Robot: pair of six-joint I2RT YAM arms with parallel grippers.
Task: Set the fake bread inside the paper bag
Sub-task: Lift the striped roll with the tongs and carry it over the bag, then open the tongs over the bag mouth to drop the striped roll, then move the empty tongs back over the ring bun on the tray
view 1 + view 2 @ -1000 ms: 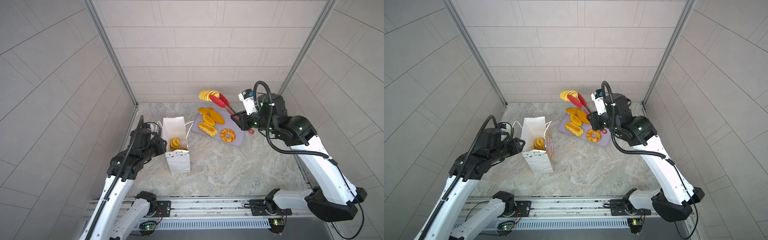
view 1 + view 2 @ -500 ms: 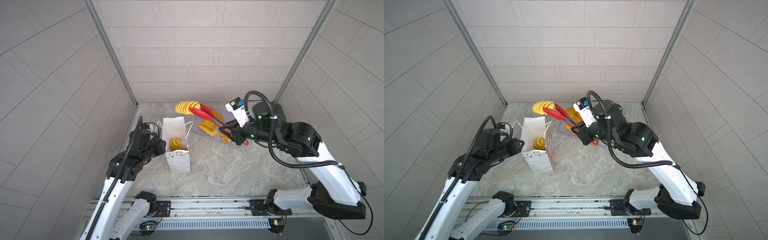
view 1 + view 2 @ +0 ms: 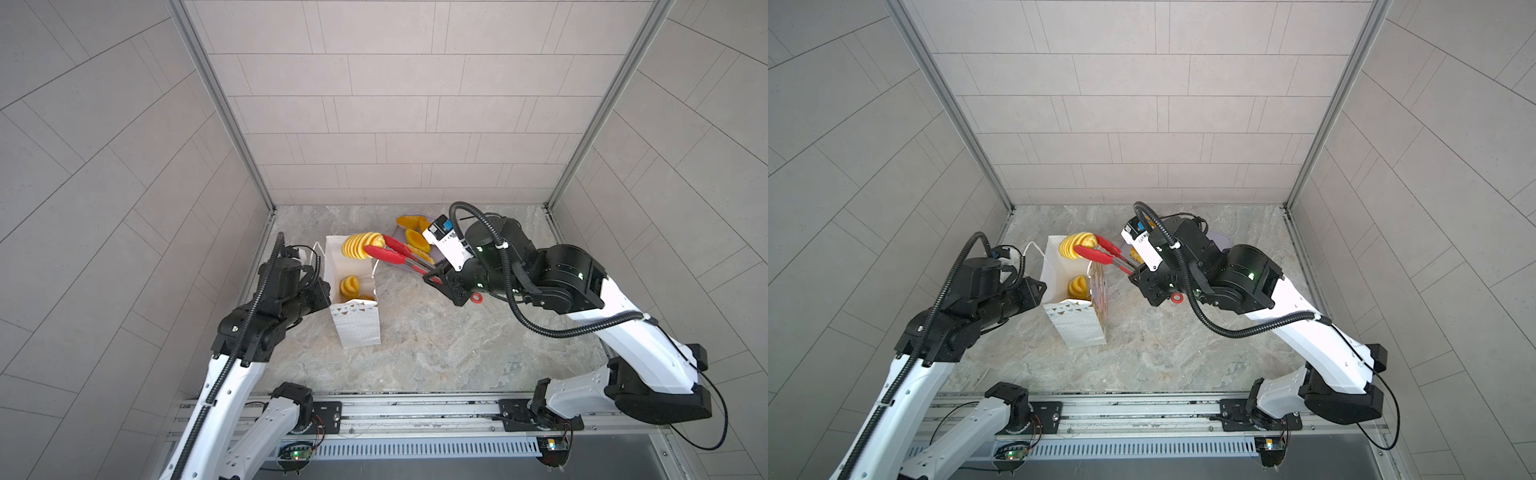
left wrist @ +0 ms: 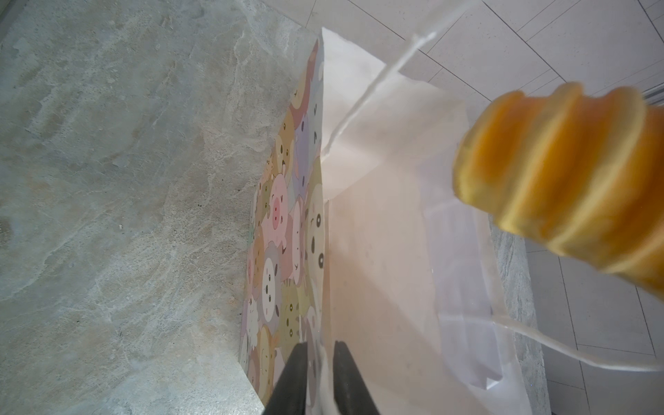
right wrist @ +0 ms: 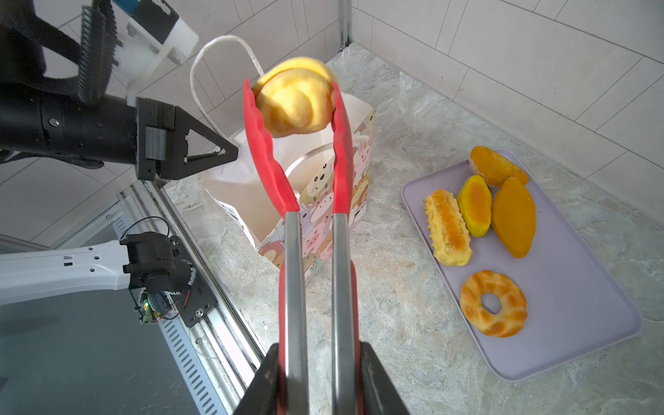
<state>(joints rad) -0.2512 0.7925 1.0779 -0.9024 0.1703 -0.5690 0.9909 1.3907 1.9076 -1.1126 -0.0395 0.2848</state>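
My right gripper (image 5: 318,348) is shut on red-tipped tongs (image 5: 294,287), which pinch a striped yellow roll of fake bread (image 5: 294,104) just above the open mouth of the paper bag (image 3: 357,328). In both top views the roll (image 3: 1075,246) hangs over the bag's far end. Another piece of bread (image 3: 350,286) lies inside the bag. My left gripper (image 4: 319,350) is shut on the bag's near wall (image 4: 377,233), one finger on each side. Several more pastries, among them a ring (image 5: 493,303), lie on the tray.
The lilac tray (image 5: 575,341) lies flat to the right of the bag near the back wall, partly hidden under my right arm in both top views. Tiled walls close in the marble floor on three sides. A metal rail (image 3: 415,411) runs along the front.
My right arm has swung the tongs and the roll leftward, from above the tray to above the bag's mouth. The left arm has stayed at the bag.
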